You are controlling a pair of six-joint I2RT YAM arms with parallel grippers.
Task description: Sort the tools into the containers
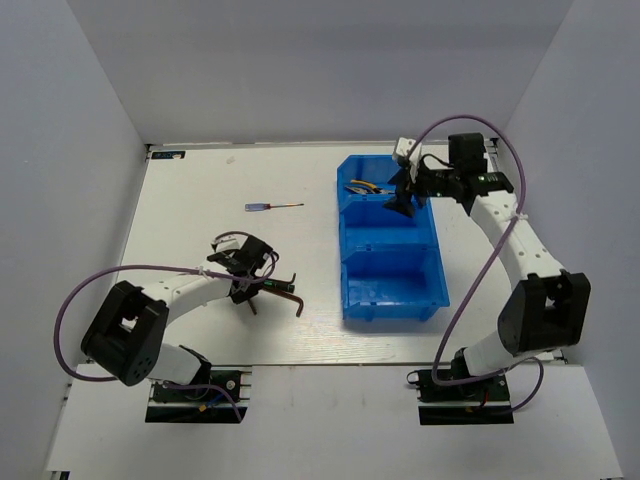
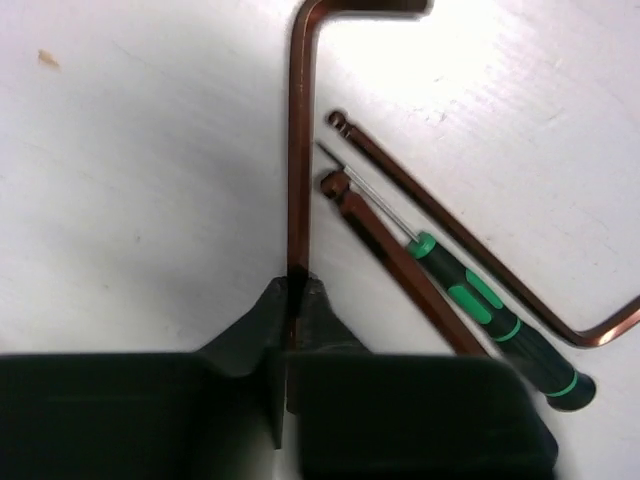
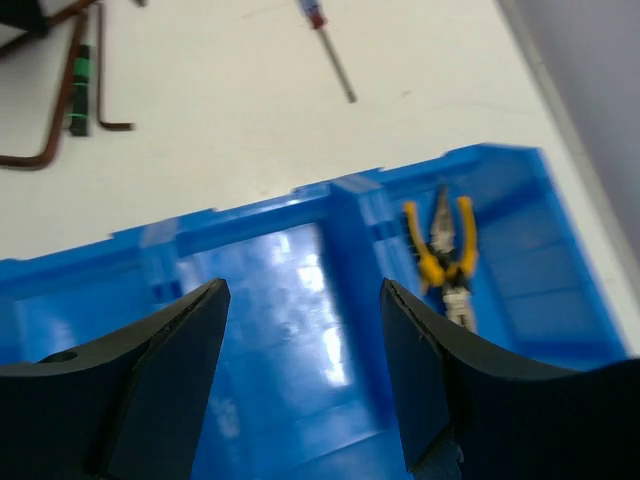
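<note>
Your left end effector [image 2: 290, 295]: jaws pinched tight on shaft of long copper-toned hex key [image 2: 297, 150], down near surface [image 1: 200, 180]. Just right of it you see ball-ended hex key [image 2: 455, 235], shorter hex key [image 2: 400, 262] and green-banded screwdriver [image 2: 485, 305], all loose and close together. Farther back, red-marked screwdriver [image 1: 272, 206] lies alone on surface. Blue bin [image 1: 343, 255] sits right of centre, with yellow-handled pliers [image 3: 440, 240] in far compartment. Your right end effector [image 3: 305, 300]: jaws wide apart, nothing held, hovering above bin.
</note>
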